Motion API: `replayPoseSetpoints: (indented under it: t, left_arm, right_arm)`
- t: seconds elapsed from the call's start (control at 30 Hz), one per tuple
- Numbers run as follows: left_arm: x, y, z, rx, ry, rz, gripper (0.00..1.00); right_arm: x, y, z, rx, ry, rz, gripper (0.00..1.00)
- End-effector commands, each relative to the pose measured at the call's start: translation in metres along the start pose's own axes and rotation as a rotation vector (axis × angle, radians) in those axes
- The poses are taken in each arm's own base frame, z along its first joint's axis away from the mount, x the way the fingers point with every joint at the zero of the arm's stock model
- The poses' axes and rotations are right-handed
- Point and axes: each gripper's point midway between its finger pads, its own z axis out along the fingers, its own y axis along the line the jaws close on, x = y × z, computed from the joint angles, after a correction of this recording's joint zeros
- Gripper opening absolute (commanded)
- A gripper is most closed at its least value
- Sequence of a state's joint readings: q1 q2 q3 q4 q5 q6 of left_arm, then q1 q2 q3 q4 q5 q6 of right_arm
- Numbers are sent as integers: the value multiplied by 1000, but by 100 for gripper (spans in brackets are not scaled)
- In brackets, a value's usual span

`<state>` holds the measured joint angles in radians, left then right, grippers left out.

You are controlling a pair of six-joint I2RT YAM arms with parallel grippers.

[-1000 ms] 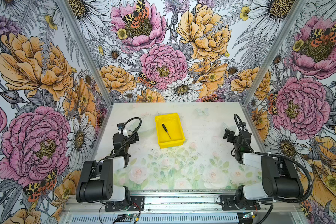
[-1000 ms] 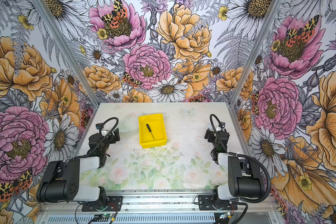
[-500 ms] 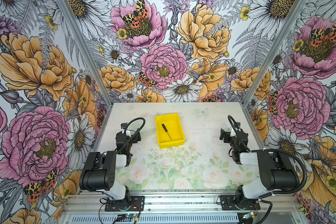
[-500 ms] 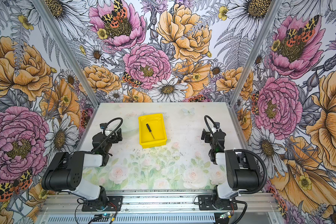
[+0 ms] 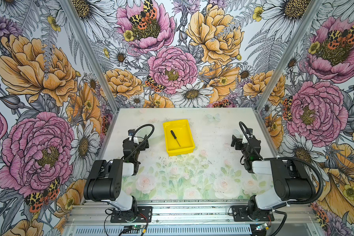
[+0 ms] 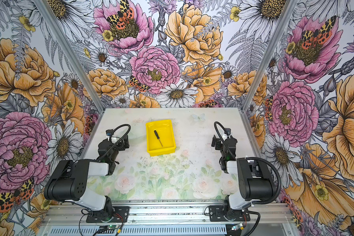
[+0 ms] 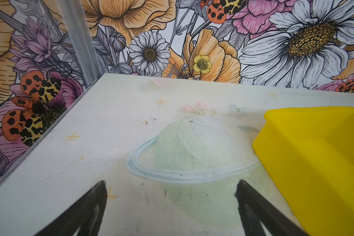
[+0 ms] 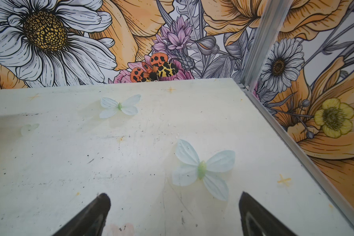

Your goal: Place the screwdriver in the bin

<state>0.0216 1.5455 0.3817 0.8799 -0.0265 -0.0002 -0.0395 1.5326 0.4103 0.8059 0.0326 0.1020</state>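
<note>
In both top views the small black-handled screwdriver (image 5: 175,138) (image 6: 158,138) lies flat inside the yellow bin (image 5: 187,150) (image 6: 170,150), handle toward the back wall, thin shaft toward the front. The bin stands at mid-table; one outer wall of the bin (image 7: 315,163) also fills the edge of the left wrist view. My left gripper (image 5: 141,141) (image 7: 171,183) sits left of the bin, open, with only bare table between its fingers. My right gripper (image 5: 235,142) (image 8: 174,197) is far to the right of the bin, open and empty over the printed butterfly.
The floral-printed tabletop (image 5: 182,173) is walled on three sides by flowered panels with aluminium corner posts (image 5: 260,102). Both arm bases sit on the rail (image 5: 192,212) along the front edge. Black cable loops rise above each wrist.
Both arms have moved only slightly over the last second, with both grippers staying open. The screwdriver and bin have not moved.
</note>
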Motion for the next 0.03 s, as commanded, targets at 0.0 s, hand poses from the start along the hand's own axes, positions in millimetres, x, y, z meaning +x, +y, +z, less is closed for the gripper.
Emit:
replayPoseSetpoints:
  t: [0.0]
  left_arm:
    - [-10,0,0,-8,-39,10,99]
  right_arm:
    - [-5,-1,-1,9,-27,-16,99]
